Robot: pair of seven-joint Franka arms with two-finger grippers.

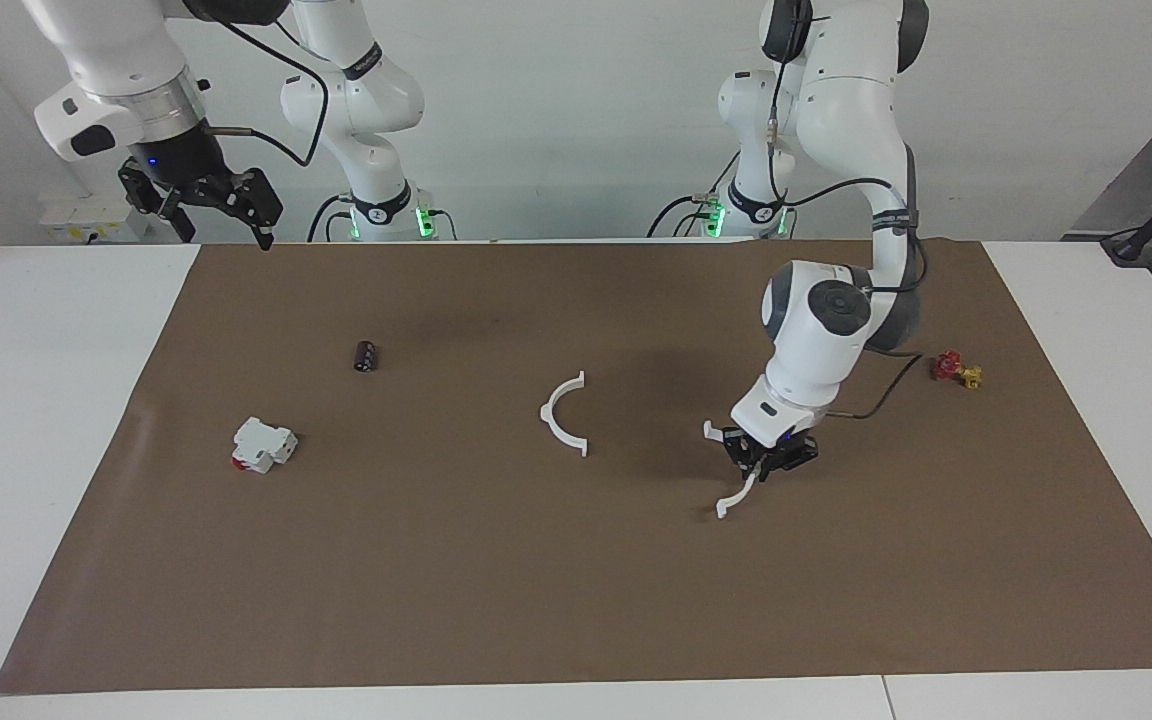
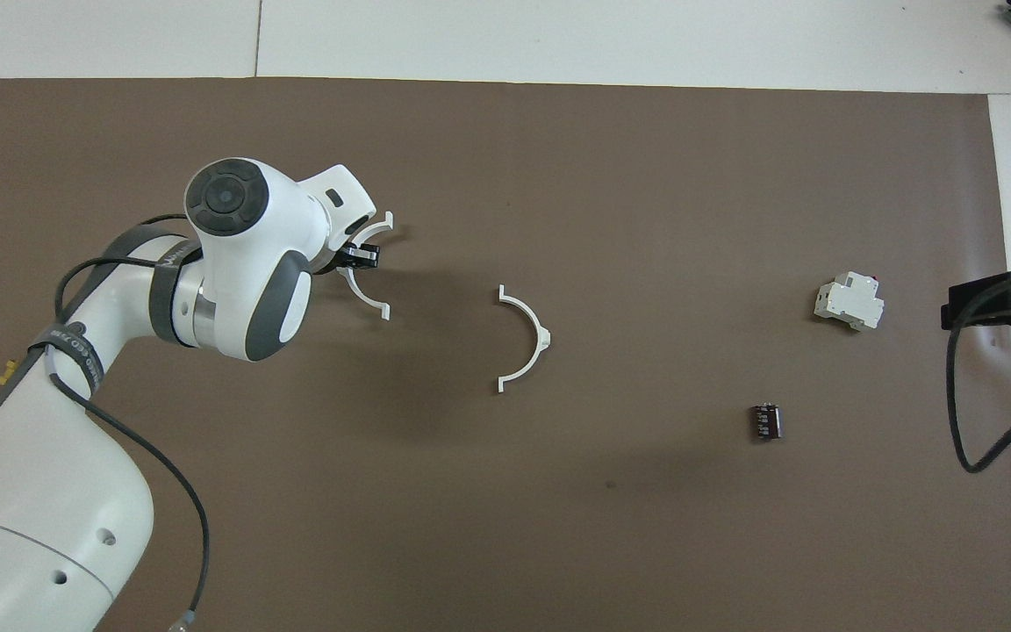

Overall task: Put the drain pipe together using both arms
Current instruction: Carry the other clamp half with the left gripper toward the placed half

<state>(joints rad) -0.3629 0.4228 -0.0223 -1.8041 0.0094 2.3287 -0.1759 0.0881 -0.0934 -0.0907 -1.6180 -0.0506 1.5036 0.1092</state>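
The left gripper [image 1: 758, 462] has its jaws clamped on one white half-ring [image 1: 733, 470], low over the brown mat [image 1: 576, 560] on the counter, toward the left arm's end. The second half-ring [image 1: 563, 413] lies flat at mid-mat, well apart. The right gripper [image 1: 204, 200] waits raised over the mat's corner by its base, jaws spread wide.

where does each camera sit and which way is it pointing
Facing view: high across the table, looking at the robots; both arms and bases show, left gripper holding a thin white plastic half-ring.
Overhead view: above the robots' end, looking steeply down; left arm, right gripper show.
Shared: the brown mat, second half-ring.
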